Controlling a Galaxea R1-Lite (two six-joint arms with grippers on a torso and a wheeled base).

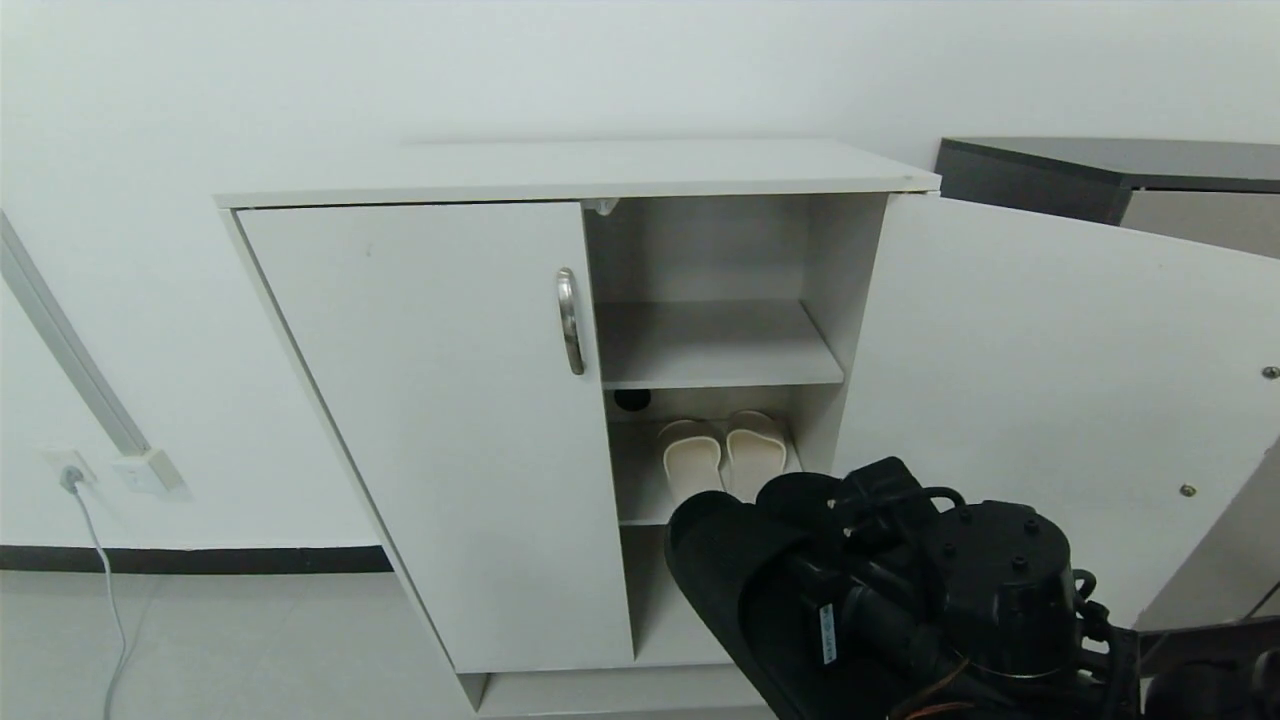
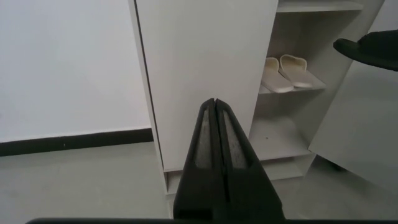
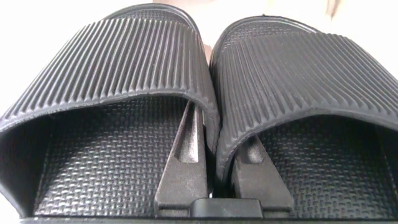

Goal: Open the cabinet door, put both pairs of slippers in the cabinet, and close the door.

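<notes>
The white cabinet point(image 1: 430, 400) has its left door shut and its right door point(image 1: 1050, 380) swung wide open. A pair of white slippers point(image 1: 725, 455) lies side by side on the middle shelf, also seen as white slippers point(image 2: 289, 71) in the left wrist view. My right gripper point(image 3: 217, 171) is shut on the pair of black slippers point(image 3: 205, 81), one finger inside each, pinching their inner walls together. The black slippers point(image 1: 740, 570) hang in front of the open compartment, just below the white pair. My left gripper point(image 2: 215, 124) is shut and empty, low in front of the closed door.
The top shelf point(image 1: 715, 345) and the bottom shelf point(image 1: 660, 620) are bare. A metal handle point(image 1: 569, 320) sits on the closed door's edge. A wall socket with a cable point(image 1: 70, 475) is at the far left; dark furniture point(image 1: 1100, 170) stands behind the open door.
</notes>
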